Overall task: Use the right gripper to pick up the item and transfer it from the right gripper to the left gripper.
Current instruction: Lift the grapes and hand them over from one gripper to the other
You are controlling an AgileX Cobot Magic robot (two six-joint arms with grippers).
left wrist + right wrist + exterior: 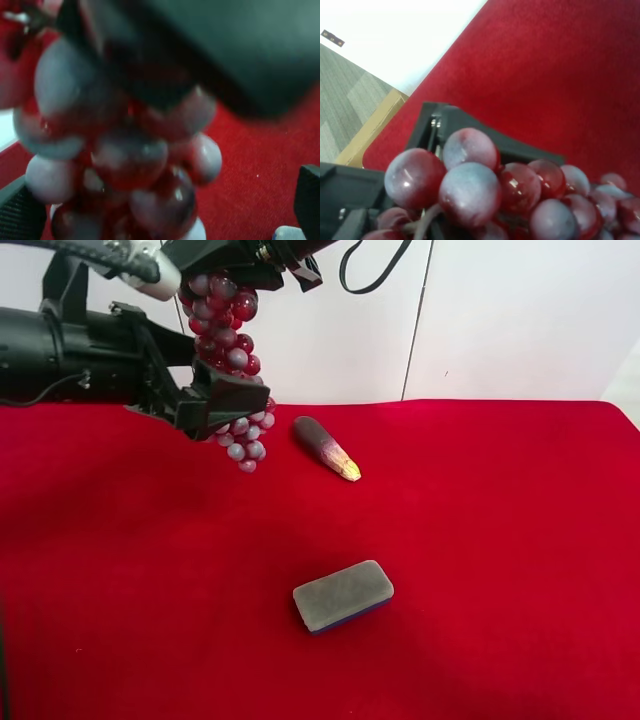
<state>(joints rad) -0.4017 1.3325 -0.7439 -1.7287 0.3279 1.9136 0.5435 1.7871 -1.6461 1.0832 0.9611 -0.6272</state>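
Grapes (226, 340) hang btwn spread left fingers (17, 217).

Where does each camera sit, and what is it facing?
Exterior high: high off the arms, looking down on the red table; both arms show, meeting at the grapes.
Right wrist: on its arm, looking past the shut right pincer over the grapes to table and floor.
Left wrist: on its arm, looking between the fingers of the open left pincer at the blurred grapes.
Shared: all show grapes and red table.
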